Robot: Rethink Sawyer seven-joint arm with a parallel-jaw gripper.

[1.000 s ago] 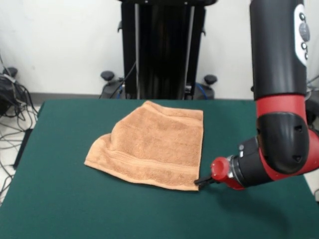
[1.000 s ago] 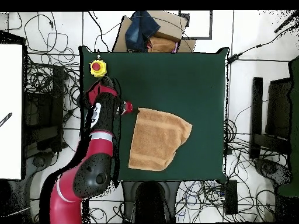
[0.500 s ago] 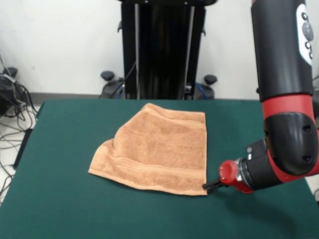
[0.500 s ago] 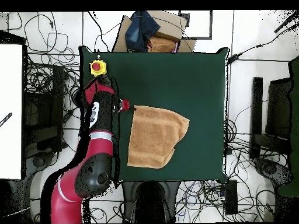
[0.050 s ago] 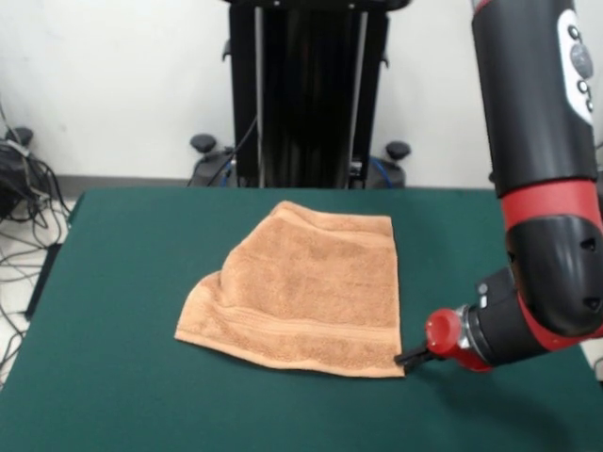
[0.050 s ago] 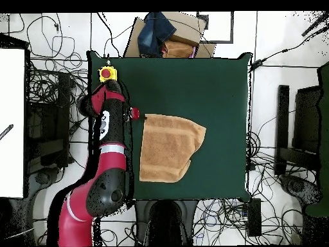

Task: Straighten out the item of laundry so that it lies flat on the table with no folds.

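One hand (image 5: 407, 357) we see low at the towel's (image 5: 306, 292) near right corner in the front view, seemingly pinching it, though we cannot tell its grip for sure. One towel spreads leftward and away, its far left corner folded, on one green counter (image 5: 113, 377).

You see the peach-orange terry towel (image 5: 306, 287) lying on the dark green table (image 5: 113, 377), near the middle. Its woven band runs along the near hem. One far corner is folded under, leaving a slanted, rounded edge there.
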